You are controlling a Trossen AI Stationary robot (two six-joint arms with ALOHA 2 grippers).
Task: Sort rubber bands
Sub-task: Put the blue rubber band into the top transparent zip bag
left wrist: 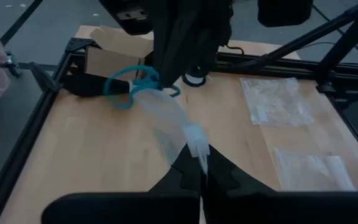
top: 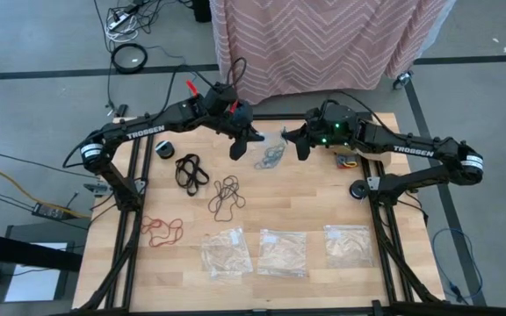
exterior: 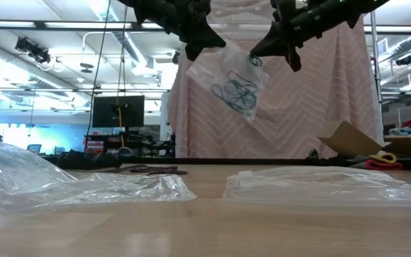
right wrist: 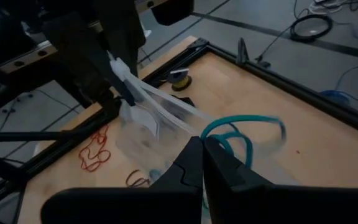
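Clear plastic bags (top: 281,253) lie nearest me, with red bands (top: 162,231), brown bands (top: 226,196) and black bands (top: 191,170) behind them. Farther back, my left gripper (top: 238,147) and right gripper (top: 301,145) both pinch one raised bag (exterior: 228,78) holding teal bands (exterior: 237,93) between them.

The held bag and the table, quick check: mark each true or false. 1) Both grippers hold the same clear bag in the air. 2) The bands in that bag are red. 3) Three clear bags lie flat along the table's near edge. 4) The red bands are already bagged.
1) True: the left gripper and right gripper are both shut on the clear bag, lifted off the table.
2) False: they are the teal-blue bands.
3) True: three flat bags lie in a row.
4) False: the red bands lie loose on the wood, like the black bands and dark brown bands.
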